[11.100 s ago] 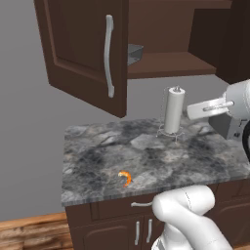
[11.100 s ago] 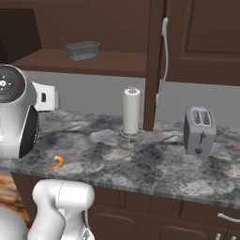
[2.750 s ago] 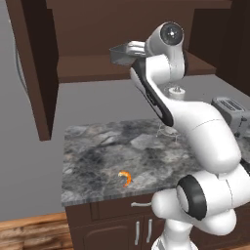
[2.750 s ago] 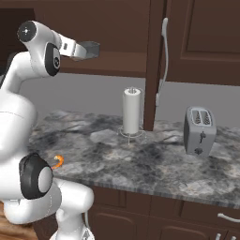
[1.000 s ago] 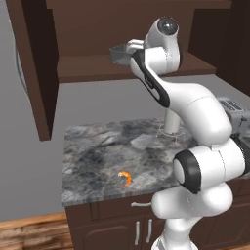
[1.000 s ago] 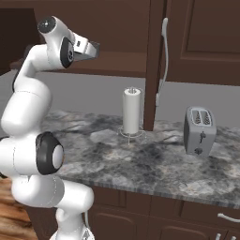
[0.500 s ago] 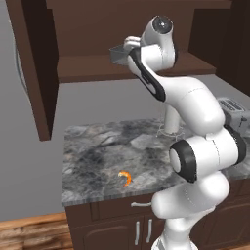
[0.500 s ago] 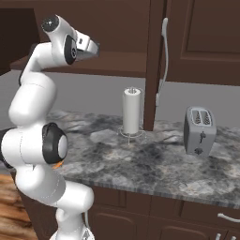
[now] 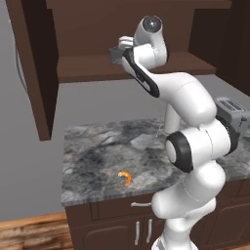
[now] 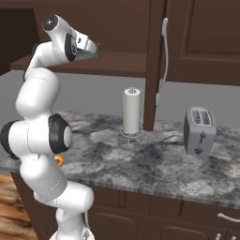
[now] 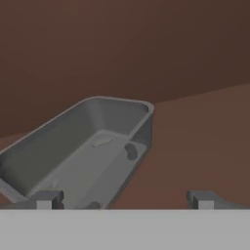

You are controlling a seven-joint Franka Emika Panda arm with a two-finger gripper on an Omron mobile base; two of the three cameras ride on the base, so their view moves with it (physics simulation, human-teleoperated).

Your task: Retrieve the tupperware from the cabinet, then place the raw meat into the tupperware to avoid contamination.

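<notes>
The grey tupperware (image 11: 93,151) sits on the shelf of the open dark brown cabinet (image 9: 29,68), seen as a small grey tub (image 9: 115,56) toward the shelf's back. My gripper (image 9: 120,48) is raised to the shelf, right at the tub, and it is open. In the hand view the left fingertip (image 11: 46,199) hangs over the tub's near end, while the right fingertip (image 11: 202,199) is over bare shelf, so the tub's right wall lies between them. Nothing is gripped. The raw meat, a small orange shrimp (image 9: 126,178), lies on the counter near its front edge.
A paper towel roll (image 10: 131,112) stands mid-counter beside the cabinet's open right door with its long silver handle (image 10: 164,51). A silver toaster (image 10: 200,124) stands to the right. The other open door hangs far left. Lower cabinets run under the grey stone counter (image 9: 93,161).
The hand has crept a little closer to the tub on the shelf and the arm has twisted. The jaws stayed open, and the tub and shrimp have not moved.
</notes>
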